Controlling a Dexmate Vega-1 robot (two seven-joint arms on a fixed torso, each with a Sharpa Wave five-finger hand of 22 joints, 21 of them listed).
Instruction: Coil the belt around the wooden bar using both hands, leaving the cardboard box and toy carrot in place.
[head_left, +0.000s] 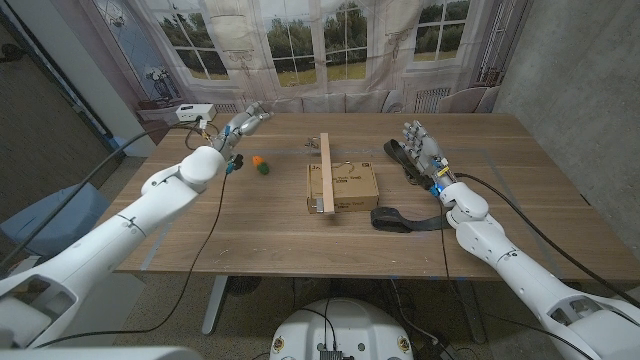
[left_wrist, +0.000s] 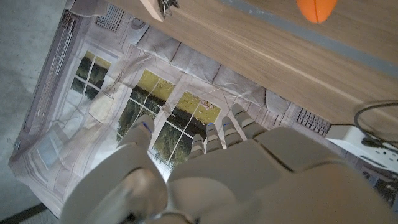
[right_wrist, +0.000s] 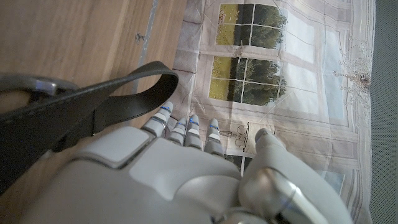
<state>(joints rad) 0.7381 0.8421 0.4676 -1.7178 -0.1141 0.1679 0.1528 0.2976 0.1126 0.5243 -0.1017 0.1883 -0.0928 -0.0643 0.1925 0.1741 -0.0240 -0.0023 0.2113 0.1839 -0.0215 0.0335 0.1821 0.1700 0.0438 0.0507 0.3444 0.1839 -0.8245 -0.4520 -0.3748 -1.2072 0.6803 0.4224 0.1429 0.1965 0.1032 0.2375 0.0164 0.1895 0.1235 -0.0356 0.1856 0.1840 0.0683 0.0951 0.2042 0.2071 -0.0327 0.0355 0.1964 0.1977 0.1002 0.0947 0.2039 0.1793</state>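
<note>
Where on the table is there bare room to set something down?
Bare wood runs along the table's near edge, left of the belt, and across the far right corner. It is crowded mid-table: toy carrot, cardboard box with the wooden bar on it, right hand.

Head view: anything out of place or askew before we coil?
One thing: the wooden bar is not on the table but propped across the cardboard box, overhanging both ends. The belt lies uncoiled along the right hand. The toy carrot looks undisturbed. No spill or damage visible.
</note>
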